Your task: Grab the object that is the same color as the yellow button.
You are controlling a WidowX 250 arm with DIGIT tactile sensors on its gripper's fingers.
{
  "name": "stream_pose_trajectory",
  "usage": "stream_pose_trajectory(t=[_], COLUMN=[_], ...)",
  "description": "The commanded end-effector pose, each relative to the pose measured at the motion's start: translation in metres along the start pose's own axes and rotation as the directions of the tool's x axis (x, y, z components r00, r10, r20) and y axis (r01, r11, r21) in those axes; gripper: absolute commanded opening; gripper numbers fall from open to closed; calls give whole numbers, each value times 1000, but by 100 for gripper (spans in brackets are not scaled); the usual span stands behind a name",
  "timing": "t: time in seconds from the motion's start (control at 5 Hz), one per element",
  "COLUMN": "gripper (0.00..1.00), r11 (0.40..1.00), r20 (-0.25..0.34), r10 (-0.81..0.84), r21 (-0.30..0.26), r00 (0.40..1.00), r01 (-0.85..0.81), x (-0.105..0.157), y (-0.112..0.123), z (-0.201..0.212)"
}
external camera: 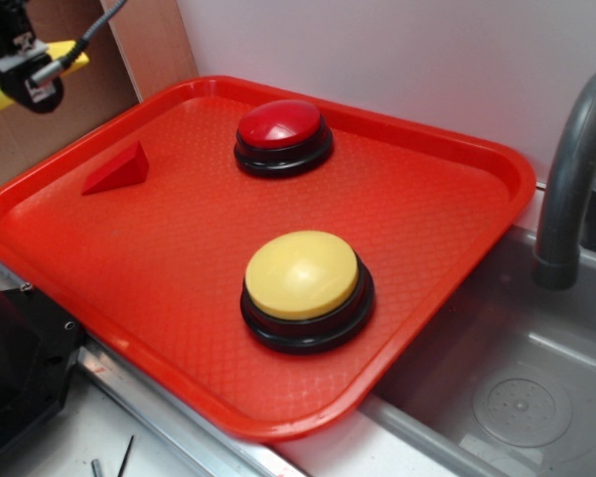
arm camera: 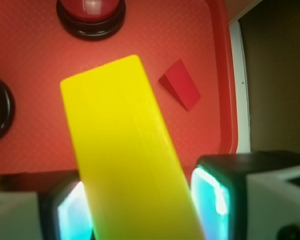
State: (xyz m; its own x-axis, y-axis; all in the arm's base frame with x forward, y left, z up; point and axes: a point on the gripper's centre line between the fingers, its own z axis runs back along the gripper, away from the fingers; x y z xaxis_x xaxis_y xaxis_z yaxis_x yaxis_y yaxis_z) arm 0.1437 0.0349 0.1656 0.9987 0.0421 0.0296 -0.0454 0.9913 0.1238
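The yellow wedge is pinched between the 2 fingers, raised above the tray's corner. Probably light, rigid, slick plastic; flat sides suit gripping.

A pale wall rises behind, brown board at its left; a grey sink and faucet sit right.
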Motion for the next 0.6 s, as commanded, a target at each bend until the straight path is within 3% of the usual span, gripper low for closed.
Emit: stream_pose_trajectory(t=[0.0, 0.4], gripper=[0, 0], r11=[987, 985], r20=[68, 81], r10=[79, 92], r21=[-142, -156], r00=[995, 992], r01=[-68, -78], x=[17, 15], y=[10, 9], z=[20, 17])
